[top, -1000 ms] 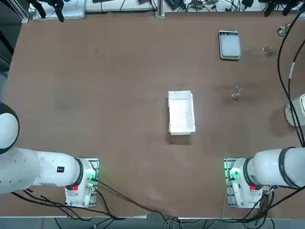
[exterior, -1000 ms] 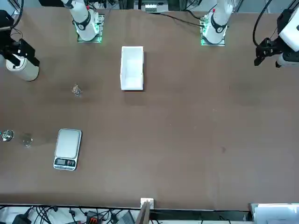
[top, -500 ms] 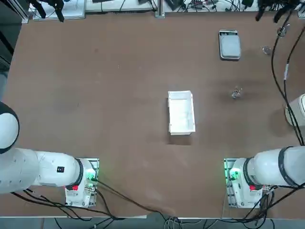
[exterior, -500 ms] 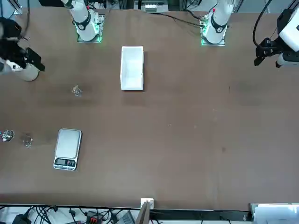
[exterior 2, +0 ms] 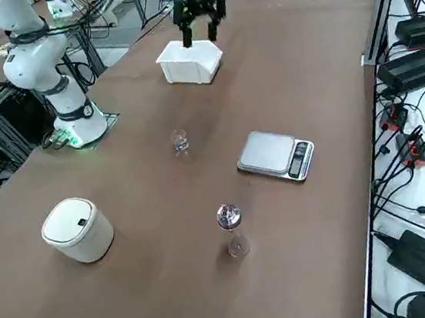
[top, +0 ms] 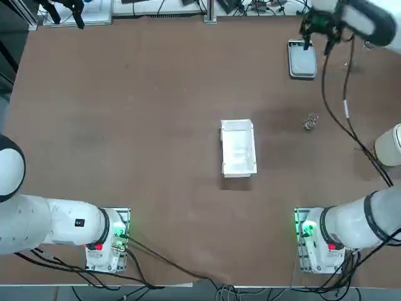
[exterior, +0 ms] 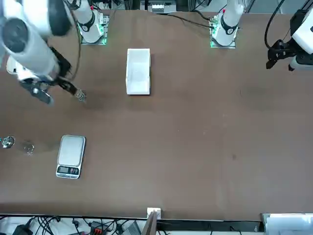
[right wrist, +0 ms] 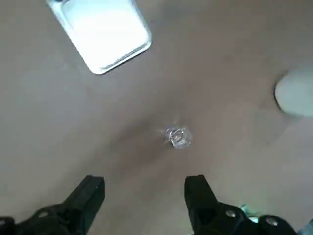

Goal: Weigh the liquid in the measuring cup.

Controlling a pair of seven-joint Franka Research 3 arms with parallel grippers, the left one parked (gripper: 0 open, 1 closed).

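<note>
Fingers (right wrist: 142, 193) spread, high above the measuring cup (right wrist: 177, 137).

- The right gripper (right wrist: 144, 196) hangs high above the table (top: 144, 94) with its fingers spread wide, nothing between them.
- The measuring cup (top: 310, 121) stands alone on bare tabletop, open to approach from every side.
- The scale (top: 302, 59) lies far of the cup and well apart from it, its platform bare.
- The white tray (top: 239, 148) sits left of the cup, a clear lane between them.
- A white cylindrical container (exterior 2: 78, 230) stands at the right edge, near the cup's right side.
- One tall glass item stands right of the scale, narrowing that side.
</note>
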